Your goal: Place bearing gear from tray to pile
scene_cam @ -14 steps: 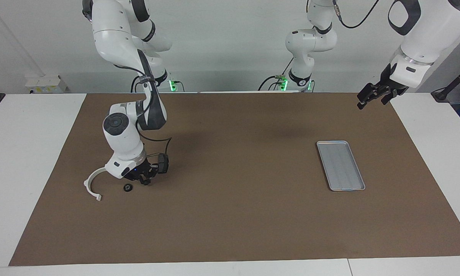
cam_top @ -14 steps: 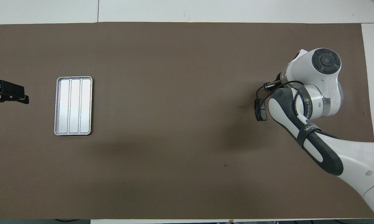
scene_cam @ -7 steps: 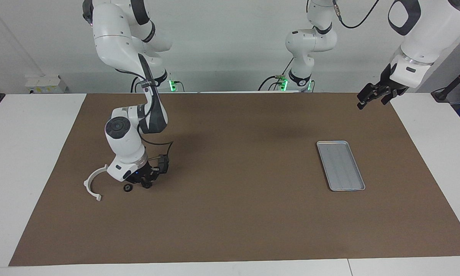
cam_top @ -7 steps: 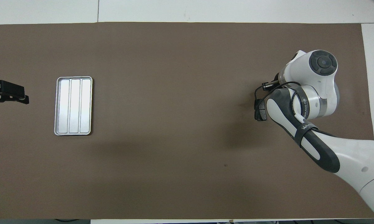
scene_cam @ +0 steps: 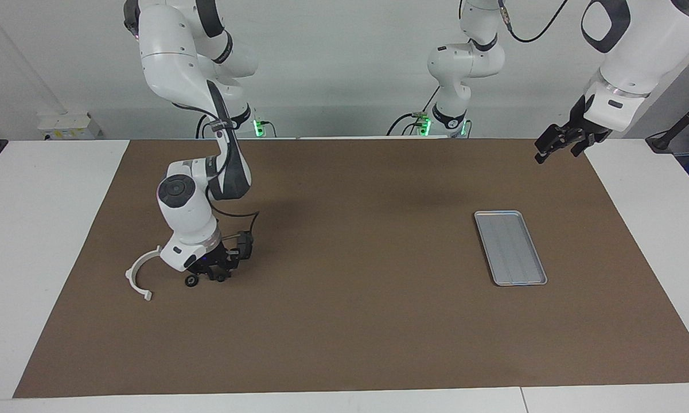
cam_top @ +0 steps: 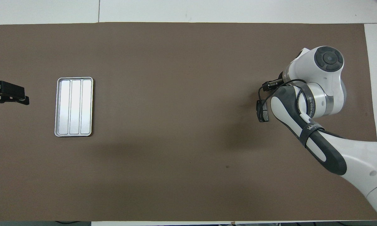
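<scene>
The silver tray (scene_cam: 510,246) lies empty on the brown mat toward the left arm's end; it also shows in the overhead view (cam_top: 73,106). The small black bearing gear (scene_cam: 191,281) lies on the mat at the right arm's end, beside the white semicircular bracket (scene_cam: 137,275) of the pile. My right gripper (scene_cam: 216,277) is low over the mat right beside the gear, open and holding nothing. One of the brake pads is hidden by the right arm, and in the overhead view the arm hides the gear too. My left gripper (scene_cam: 559,146) waits raised over the mat's edge, open and empty.
The brown mat (scene_cam: 355,321) covers most of the white table. A dark brake pad lies on the mat beside the right wrist. The right arm's forearm (cam_top: 317,147) slants over its end of the mat.
The right arm's wrist has shifted a little. The gear, bracket, tray and left arm have not moved.
</scene>
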